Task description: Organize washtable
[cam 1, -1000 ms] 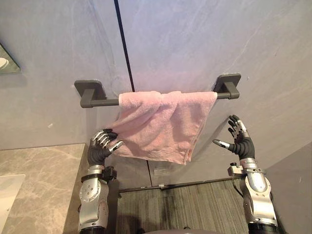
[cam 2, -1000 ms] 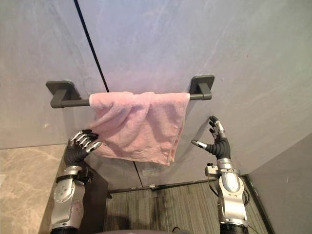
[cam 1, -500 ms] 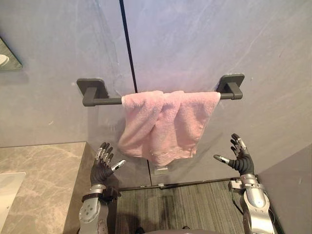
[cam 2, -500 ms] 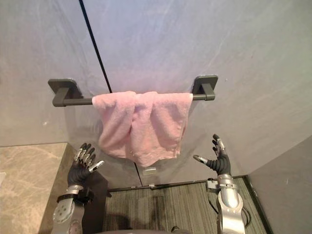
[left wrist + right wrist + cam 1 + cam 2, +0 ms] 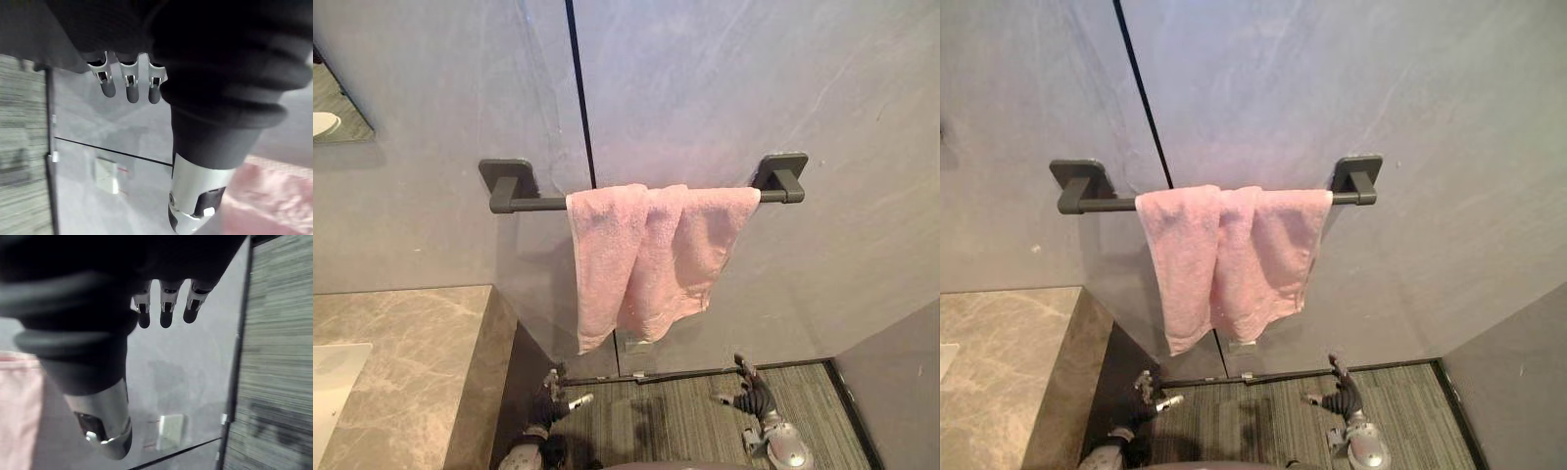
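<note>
The towel (image 5: 646,255) part looks pretty much done: it's draped over the bar (image 5: 533,204) on the wall, up around 12 o'clock, and touched by nothing. It's a bit bunched though, with the 9 o'clock side hanging lower, so some straightening could arguably be left. Little of the surface (image 5: 401,352) at 8 o'clock is seen, so what's left there can't be judged. The left robot hand (image 5: 548,401) is held low at 7 o'clock and the right robot hand (image 5: 754,397) at 5 o'clock. Both are spread wide with nothing gripped, well below the towel.

Free room under towel (image 5: 646,255) & below bar (image 5: 538,204); marble counter (image 5: 411,343) blocks lower left.
</note>
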### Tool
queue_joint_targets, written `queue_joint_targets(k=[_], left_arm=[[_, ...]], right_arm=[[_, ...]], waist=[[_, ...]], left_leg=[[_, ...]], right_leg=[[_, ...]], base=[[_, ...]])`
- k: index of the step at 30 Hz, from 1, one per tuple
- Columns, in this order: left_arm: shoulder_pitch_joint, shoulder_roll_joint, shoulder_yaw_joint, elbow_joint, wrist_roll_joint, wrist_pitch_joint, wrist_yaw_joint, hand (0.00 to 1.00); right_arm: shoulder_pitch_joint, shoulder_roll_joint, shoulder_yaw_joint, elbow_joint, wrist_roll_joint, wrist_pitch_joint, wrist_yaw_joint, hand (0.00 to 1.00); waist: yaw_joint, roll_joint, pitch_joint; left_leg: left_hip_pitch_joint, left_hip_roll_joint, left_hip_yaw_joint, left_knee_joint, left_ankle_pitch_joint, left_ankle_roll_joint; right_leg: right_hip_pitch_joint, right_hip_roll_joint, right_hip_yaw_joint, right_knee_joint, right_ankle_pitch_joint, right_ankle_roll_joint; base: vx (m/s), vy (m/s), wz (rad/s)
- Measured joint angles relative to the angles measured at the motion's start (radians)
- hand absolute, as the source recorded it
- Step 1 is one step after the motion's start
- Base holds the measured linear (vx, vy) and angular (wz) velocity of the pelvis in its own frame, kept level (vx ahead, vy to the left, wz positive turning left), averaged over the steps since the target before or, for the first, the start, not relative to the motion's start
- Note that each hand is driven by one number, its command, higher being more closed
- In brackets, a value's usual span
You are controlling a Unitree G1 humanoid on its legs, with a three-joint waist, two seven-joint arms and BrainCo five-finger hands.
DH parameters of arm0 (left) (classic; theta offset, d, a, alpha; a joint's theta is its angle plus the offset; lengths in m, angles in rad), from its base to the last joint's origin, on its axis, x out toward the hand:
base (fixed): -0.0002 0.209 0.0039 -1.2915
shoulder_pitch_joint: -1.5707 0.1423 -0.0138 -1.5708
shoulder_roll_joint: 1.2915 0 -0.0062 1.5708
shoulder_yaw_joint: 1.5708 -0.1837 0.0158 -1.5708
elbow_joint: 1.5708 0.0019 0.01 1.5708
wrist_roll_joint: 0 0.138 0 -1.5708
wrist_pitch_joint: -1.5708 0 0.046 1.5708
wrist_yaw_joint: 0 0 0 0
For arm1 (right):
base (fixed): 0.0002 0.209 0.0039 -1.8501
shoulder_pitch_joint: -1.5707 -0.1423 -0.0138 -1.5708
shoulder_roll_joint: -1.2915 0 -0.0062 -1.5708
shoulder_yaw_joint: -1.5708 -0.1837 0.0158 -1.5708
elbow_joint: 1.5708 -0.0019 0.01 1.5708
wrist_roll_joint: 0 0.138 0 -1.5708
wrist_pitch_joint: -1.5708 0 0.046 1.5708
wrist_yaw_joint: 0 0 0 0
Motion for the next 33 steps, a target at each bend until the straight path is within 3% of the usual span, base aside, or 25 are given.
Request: queue_joint_targets(k=[13,29,33], left_arm=[[-0.072,0.001,0.020,0.240,0.069,0.013,0.111,0.00],[-0.119,-0.004,0.095,0.336,0.093,0.013,0.134,0.00],[-0.141,0.004,0.098,0.332,0.093,0.019,0.135,0.00]], right_arm=[[-0.044,-0.003,-0.046,0.256,0.072,0.036,-0.045,0.00],[-0.109,-0.022,-0.073,0.358,0.079,0.042,-0.066,0.00],[-0.140,-0.019,-0.057,0.357,0.079,0.047,-0.066,0.00]], waist=[[0.017,0.006,0.002],[0.022,0.024,0.020],[0.048,0.006,0.045]], left_leg=[[0.016,-0.001,0.020,-0.001,0.000,-0.001],[0.029,0.008,0.084,0.000,-0.020,-0.016],[-0.009,0.022,0.121,0.046,-0.042,-0.016]], right_leg=[[-0.008,0.006,0.025,0.011,0.002,-0.001],[-0.026,0.029,0.093,-0.001,0.011,-0.010],[-0.133,0.026,0.122,0.156,-0.049,-0.011]], base=[[-0.05,-0.012,-0.06],[0.00,-0.018,-0.13],[-0.05,-0.020,-0.28]])
